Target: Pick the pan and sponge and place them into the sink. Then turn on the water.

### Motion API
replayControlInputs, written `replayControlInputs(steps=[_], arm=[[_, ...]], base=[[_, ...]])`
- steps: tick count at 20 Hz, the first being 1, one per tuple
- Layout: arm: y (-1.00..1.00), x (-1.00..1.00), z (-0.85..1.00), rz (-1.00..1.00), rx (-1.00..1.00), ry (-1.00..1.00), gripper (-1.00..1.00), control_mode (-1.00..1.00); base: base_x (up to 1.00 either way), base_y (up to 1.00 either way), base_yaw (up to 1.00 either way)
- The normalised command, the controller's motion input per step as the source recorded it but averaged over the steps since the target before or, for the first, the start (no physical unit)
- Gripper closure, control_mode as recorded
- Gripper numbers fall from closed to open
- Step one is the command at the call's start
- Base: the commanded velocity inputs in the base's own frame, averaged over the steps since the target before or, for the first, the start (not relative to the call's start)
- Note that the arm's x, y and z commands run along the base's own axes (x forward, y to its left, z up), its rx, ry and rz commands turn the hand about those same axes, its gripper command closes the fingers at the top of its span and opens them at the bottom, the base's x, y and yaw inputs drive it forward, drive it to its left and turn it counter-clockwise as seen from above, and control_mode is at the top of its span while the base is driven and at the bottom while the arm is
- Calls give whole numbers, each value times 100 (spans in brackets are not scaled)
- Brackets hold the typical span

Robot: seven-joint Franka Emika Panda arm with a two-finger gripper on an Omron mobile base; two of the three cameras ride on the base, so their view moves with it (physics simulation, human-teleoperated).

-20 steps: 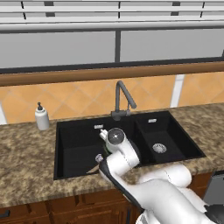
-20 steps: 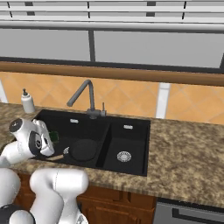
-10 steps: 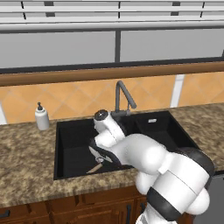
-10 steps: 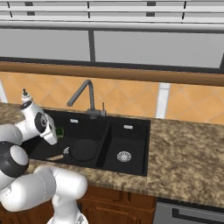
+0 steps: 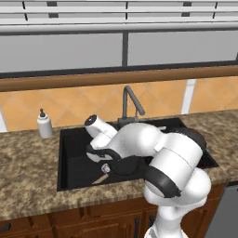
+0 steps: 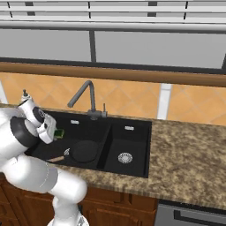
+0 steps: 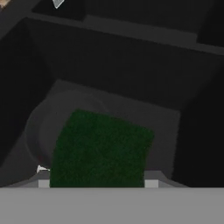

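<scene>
green sponge (image 7: 101, 148) clamped in our gripper (image 6: 52, 132), over the sink's (image 6: 132, 165) left bowl w/ the pan (image 6: 84, 151) already inside. next: let go, then faucet (image 6: 84, 95).

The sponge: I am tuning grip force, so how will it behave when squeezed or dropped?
The sponge, a small flat green block with a fuzzy-looking face, probably squashes easily and weighs little. Held over the sink above the pan, it would likely land flat, not roll.
</scene>
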Motion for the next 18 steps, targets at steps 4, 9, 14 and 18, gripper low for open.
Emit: replayControlInputs(steps=[4, 9, 14, 18], arm=[[-36, 0, -55, 0, 0, 2, 100, -100], [-34, 0, -46, 0, 0, 0, 100, -100], [-26, 0, -40, 0, 0, 0, 100, -100], [-6, 7, -30, -4, -3, 0, 100, -100]], base=[[0, 0, 0], [0, 0, 0], [0, 0, 0], [0, 0, 0]])
